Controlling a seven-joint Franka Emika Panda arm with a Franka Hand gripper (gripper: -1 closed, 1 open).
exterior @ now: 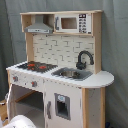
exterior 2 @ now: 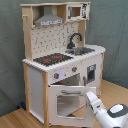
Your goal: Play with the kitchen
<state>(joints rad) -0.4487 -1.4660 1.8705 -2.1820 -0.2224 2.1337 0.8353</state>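
End effector (exterior 2: pixel 89 95) at top edge of open oven door (exterior 2: pixel 67 102) in second exterior view; open or closed, cannot tell. Kitchen (exterior: pixel 60 75) (exterior 2: pixel 60 60) upright on wooden floor (exterior 2: pixel 112 90), before grey curtain (exterior: pixel 114 45). Grey hood (exterior: pixel 39 27) at top, microwave (exterior: pixel 73 23) beside. Black-red hob (exterior: pixel 37 66) on counter (exterior: pixel 102 79), sink (exterior: pixel 72 74) just beside, black faucet (exterior: pixel 84 59) behind sink.
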